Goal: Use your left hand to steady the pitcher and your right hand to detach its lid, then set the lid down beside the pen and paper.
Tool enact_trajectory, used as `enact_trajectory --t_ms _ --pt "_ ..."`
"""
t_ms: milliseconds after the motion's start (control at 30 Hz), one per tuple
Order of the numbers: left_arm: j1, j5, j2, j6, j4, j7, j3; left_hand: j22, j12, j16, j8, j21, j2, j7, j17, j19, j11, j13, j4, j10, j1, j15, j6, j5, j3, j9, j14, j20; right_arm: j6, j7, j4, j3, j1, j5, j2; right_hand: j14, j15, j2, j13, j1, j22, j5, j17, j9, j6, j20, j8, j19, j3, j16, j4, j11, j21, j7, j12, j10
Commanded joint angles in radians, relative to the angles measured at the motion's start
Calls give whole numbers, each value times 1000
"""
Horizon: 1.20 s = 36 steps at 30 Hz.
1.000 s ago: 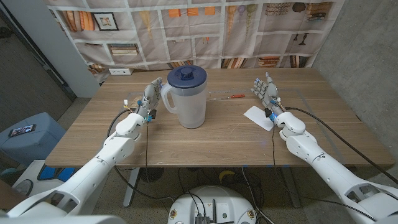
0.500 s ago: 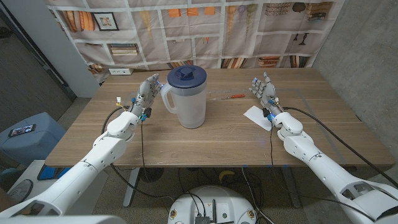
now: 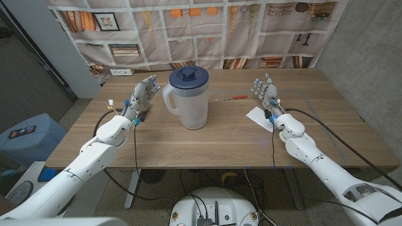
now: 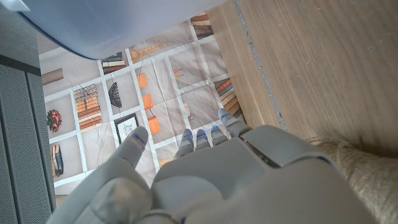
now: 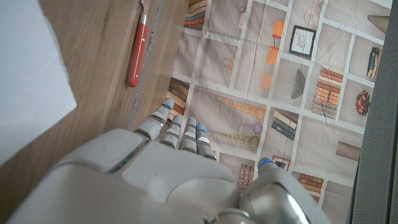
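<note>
Head view: pitcher (image 3: pixel 189 99) unlabelled.

Robot hand (image 4: pixel 230 180) near pitcher (image 4: pixel 93 25)

Even, soft indoor light fills the head view; the table (image 3: pixel 207 141) shows only faint shadows and no glare. Straight edges bow toward the frame corners. In the left wrist view, the pitcher (image 4: pixel 93 25) at upper left is blurred.

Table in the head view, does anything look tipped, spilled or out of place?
Nothing stands out. The pitcher stands upright with its blue lid on, the paper lies flat and the red pen lies beyond it. No spill shows on the table.
</note>
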<state>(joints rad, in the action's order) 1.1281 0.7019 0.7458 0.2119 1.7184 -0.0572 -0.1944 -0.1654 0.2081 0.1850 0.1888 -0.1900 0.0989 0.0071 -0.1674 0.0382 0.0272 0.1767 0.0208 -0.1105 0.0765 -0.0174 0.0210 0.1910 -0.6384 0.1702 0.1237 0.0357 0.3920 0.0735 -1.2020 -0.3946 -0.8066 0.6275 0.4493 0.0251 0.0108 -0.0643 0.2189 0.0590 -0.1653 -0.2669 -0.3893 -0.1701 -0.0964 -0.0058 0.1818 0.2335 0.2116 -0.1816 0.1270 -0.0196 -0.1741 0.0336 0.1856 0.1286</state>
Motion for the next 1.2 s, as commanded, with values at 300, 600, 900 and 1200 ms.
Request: enact_trajectory --t_ms 300,600,900,1200 --pt "163 52 104 -33 159 32 119 -1 5 0 7 -5 -10 -6 -3 33 7 5 -94 34 61 -7 -24 -12 -20 3 -35 13 13 5 -35 8 -40 6 18 -5 9 -13 -6 -7 -3 -14 10 -4 -4 -15 2 -24 8 -5 0 0 -1 10 1 1" --pt "258 57 148 -52 226 50 195 -2 7 2 11 -4 -20 -9 -3 47 18 5 -145 57 92 -12 -46 -16 -28 4 -54 9 0 -24 -88 16 -58 -12 48 -3 18 -21 -14 -9 -2 -20 22 -4 -2 -39 2 -68 10 -8 1 8 6 7 3 1" --pt "349 54 165 -68 277 82 279 -2 7 2 11 -2 -22 -12 -3 50 22 6 -172 67 112 -16 -54 -16 -33 4 -67 7 -45 -60 -146 25 -67 -16 72 -1 1 -27 -20 -10 -2 -24 32 -4 0 -47 2 -91 12 -10 2 7 4 10 2 -1" --pt "416 40 156 -78 307 129 351 -2 9 2 12 -1 -27 -13 -3 55 26 6 -195 82 137 -15 -59 -17 -37 5 -77 2 -38 -88 -144 27 -68 -28 62 -4 -1 -29 -23 -11 -2 -26 39 -4 1 -47 2 -96 13 -9 2 5 0 13 2 -4"
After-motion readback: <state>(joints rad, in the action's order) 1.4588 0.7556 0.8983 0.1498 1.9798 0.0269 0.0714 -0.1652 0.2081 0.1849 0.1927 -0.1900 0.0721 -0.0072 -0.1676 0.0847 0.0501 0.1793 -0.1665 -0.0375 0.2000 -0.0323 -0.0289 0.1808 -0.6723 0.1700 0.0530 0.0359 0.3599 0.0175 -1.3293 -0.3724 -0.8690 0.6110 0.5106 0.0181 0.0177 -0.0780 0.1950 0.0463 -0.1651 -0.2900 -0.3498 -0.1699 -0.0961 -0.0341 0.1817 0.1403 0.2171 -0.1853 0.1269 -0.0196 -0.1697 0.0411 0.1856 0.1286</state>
